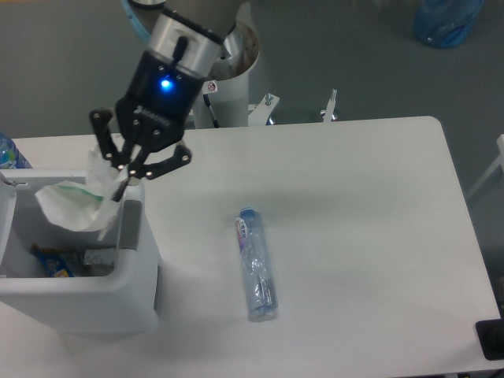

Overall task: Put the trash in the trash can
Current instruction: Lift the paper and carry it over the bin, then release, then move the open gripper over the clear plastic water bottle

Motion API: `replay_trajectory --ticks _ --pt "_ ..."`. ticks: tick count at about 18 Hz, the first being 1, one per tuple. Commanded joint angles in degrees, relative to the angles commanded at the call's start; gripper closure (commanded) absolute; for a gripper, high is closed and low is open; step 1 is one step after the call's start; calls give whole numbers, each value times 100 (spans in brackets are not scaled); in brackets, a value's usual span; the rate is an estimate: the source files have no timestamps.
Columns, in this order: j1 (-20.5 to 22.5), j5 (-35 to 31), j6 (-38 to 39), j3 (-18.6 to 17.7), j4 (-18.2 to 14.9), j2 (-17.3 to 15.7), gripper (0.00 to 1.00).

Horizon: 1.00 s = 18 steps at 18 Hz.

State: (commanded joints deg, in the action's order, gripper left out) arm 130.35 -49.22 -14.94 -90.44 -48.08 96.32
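Note:
My gripper is shut on the crumpled white paper bag with a thin green mark. It holds the bag over the right part of the trash can's opening. The trash can is a white rectangular bin at the table's left front. The bag hangs at about the height of its rim. The clear plastic bottle with a purple-red label lies on its side on the table, right of the bin and apart from the gripper.
A blue and orange wrapper lies inside the bin. A blue bottle shows at the left edge. The arm's white base stands behind the table. A black object sits at the front right corner.

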Motion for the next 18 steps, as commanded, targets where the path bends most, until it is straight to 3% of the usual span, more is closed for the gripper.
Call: replay_trajectory --ticks 6,7,10,11,18 --pt "-343 -18 -157 -52 26 238 96" --pt "-361 -18 -210 -61 26 247 89" --pt "-361 -35 -482 -52 26 264 16" --pt "-361 -61 -553 -61 26 264 0" --pt "-353 -615 -475 -70 -9 159 0"
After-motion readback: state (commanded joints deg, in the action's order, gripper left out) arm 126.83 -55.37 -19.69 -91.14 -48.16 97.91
